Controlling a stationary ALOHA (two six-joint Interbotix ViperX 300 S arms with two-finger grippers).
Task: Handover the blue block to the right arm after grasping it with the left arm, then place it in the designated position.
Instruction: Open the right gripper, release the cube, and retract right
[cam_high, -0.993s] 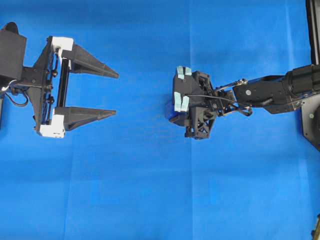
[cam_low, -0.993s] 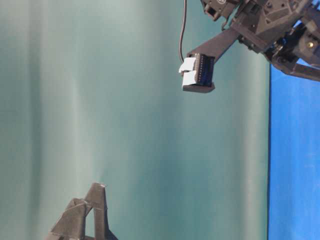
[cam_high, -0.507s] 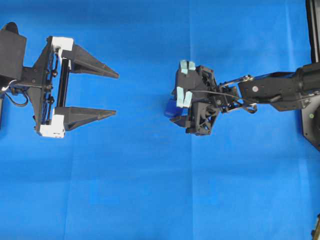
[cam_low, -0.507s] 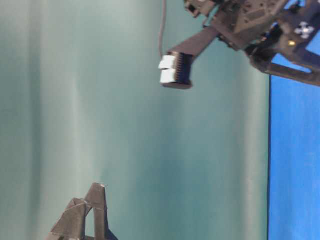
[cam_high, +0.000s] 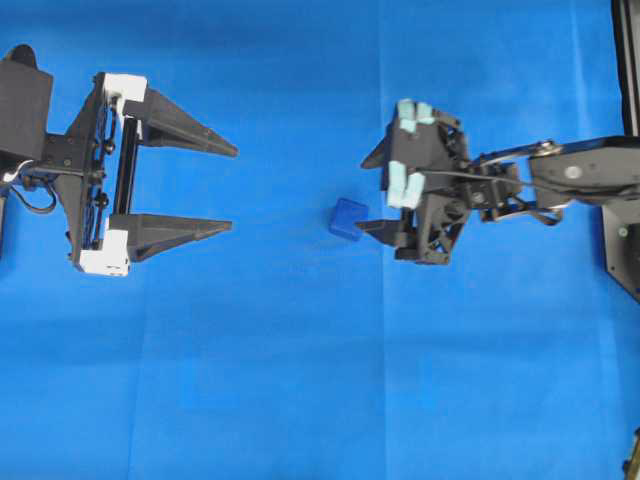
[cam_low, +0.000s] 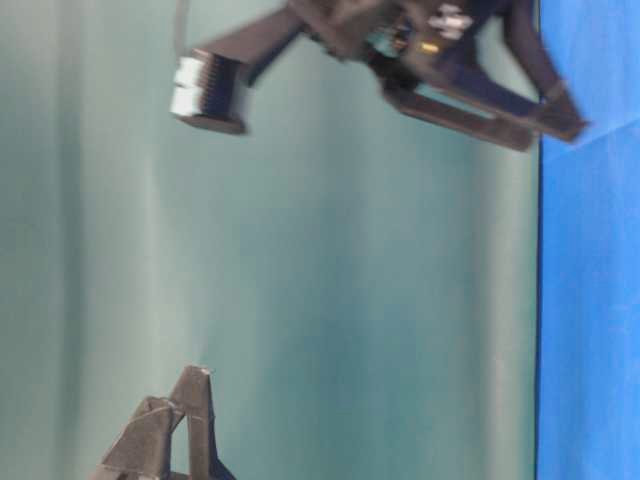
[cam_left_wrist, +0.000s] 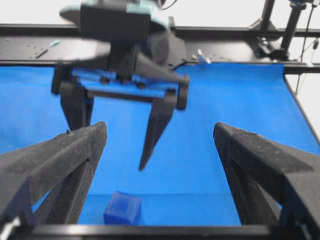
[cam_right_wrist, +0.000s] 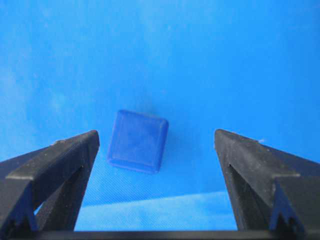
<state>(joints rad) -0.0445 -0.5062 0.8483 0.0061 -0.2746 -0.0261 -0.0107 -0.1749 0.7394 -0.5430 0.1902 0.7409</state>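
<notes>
The blue block (cam_high: 347, 218) lies alone on the blue cloth, near the middle, with nothing touching it. My right gripper (cam_high: 362, 194) stands open just right of it, the lower fingertip close to the block's right side. In the right wrist view the block (cam_right_wrist: 137, 141) sits ahead of the spread fingers (cam_right_wrist: 60, 165), nearer the left one. My left gripper (cam_high: 233, 188) is open at the far left, well apart from the block. Its wrist view shows the block (cam_left_wrist: 122, 208) low between its fingers (cam_left_wrist: 260, 165), with a finger of the right arm (cam_left_wrist: 157, 117) beyond.
The blue cloth (cam_high: 300, 380) covers the whole table. A black frame rail (cam_left_wrist: 225, 47) runs along the far edge behind the right arm. The right arm's base plate (cam_high: 622, 235) sits at the right edge. In the table-level view the right arm (cam_low: 440, 60) is blurred at the top.
My right gripper has opened, left the blue block on the cloth, and pulled back to the right and upward. The block has stayed in place. The left arm has not moved.
</notes>
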